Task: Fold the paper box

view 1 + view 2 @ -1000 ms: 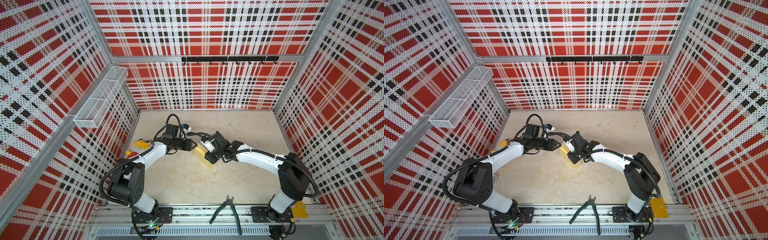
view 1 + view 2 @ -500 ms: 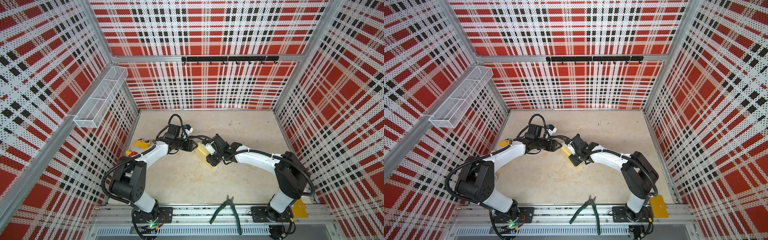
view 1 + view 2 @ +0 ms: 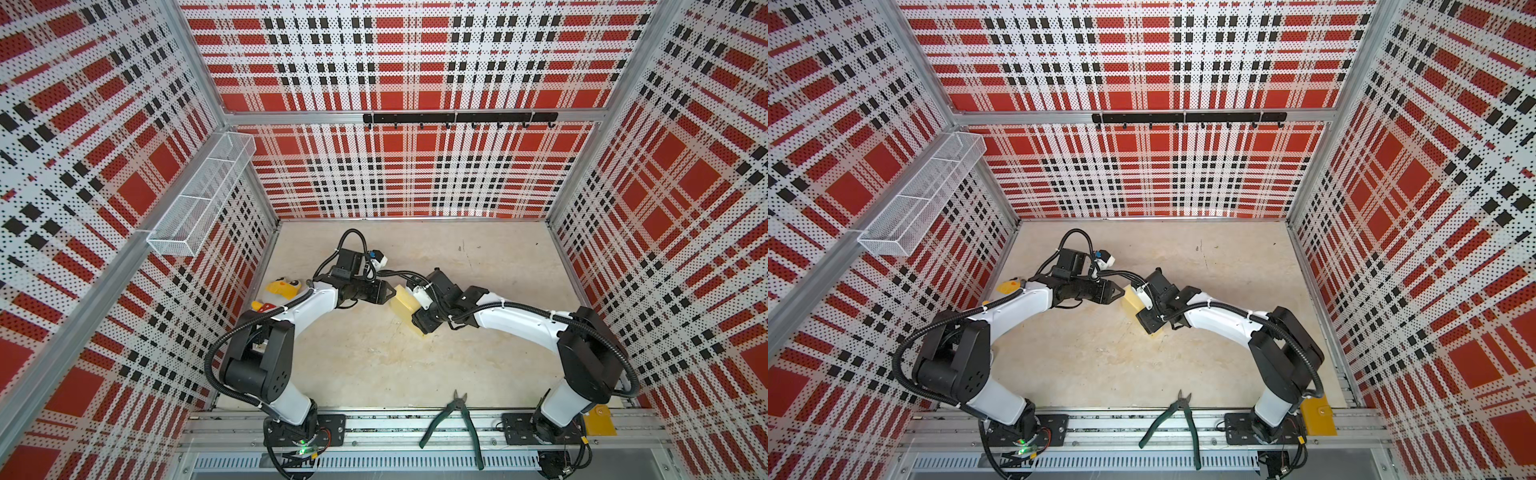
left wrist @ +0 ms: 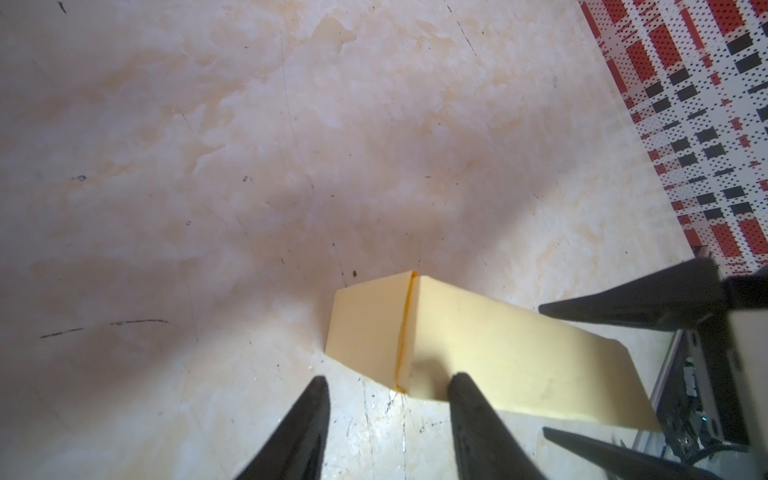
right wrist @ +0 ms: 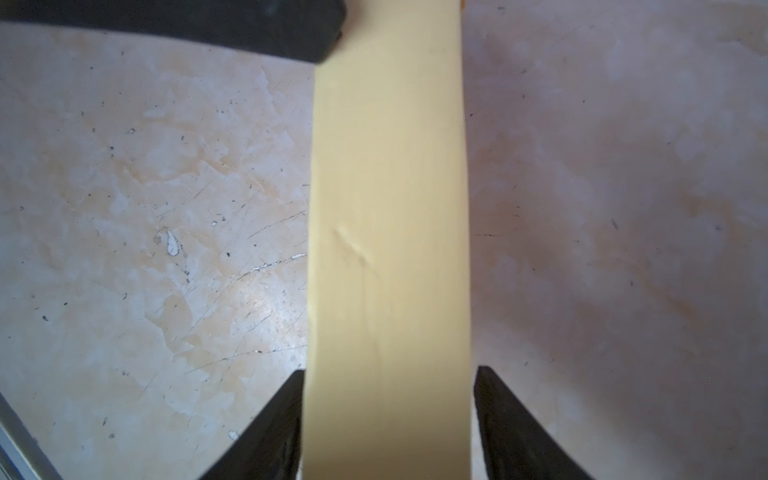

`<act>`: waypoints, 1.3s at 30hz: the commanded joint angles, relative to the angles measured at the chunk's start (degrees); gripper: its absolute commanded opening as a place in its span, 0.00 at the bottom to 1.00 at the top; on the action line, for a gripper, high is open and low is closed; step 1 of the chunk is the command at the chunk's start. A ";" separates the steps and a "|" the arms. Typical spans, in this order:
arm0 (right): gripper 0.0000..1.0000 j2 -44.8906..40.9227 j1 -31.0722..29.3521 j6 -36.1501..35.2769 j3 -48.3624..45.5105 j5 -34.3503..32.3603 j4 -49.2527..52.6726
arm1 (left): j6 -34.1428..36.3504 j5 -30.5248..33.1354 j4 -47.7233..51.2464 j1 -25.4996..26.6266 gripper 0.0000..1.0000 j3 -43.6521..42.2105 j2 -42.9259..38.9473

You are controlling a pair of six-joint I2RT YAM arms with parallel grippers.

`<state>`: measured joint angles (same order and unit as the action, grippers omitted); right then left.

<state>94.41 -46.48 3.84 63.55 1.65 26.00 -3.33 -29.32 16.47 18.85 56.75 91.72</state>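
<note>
Left fingers (image 4: 301,432): apart, clamping nothing. One tip sits at the long face of the box (image 4: 498,361) by its end corner, contact unclear. The other tip is off the box, over bare surface (image 4: 249,166).

Right fingers (image 5: 278,444): spread either side of the box. One tip is on its edge, the other just clear with a sliver of gap. No clamp.

Left wrist view only: the box's end face, with an orange line down the corner seam. It also shows the right fingers straddling the box farther along.

Right wrist view only: a small dent mid-way along the long face, and a left finger at the box's far end.

Both top views: the box (image 3: 405,301) (image 3: 1133,301) lies diagonal at mid-surface, closed up, between the two wrists. The right wrist covers much of it.

Top views only: cutters (image 3: 459,399) on the front rail and a plush toy (image 3: 282,287) by the left wall, both well apart from the box.
</note>
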 commanded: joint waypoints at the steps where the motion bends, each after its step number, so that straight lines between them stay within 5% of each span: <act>1: 0.70 -3.67 0.18 0.36 -1.26 -0.32 -3.18 | 0.91 3.73 3.38 0.75 0.49 -0.68 2.14; 11: 0.67 -12.98 0.58 1.95 -2.96 0.41 -3.41 | 1.21 3.95 3.16 0.85 0.49 -0.94 2.15; 13: 0.58 -14.46 0.97 2.44 -3.23 1.10 -3.92 | 1.17 4.00 3.10 0.90 0.49 -1.09 2.06; 17: 0.25 -15.17 1.32 3.72 -3.93 3.62 -5.42 | 1.31 4.09 3.04 1.09 0.49 -1.28 1.90; 22: 0.08 -13.39 1.38 4.68 -4.56 5.60 -6.05 | 1.31 4.09 2.87 1.36 0.49 -1.05 1.88; 39: 0.07 -10.23 1.37 8.50 -8.37 6.16 -4.96 | 1.64 4.35 2.57 1.54 0.49 -1.56 1.28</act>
<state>83.90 -45.23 11.38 56.51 7.51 21.98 -2.55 -28.12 15.46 19.70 56.73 91.88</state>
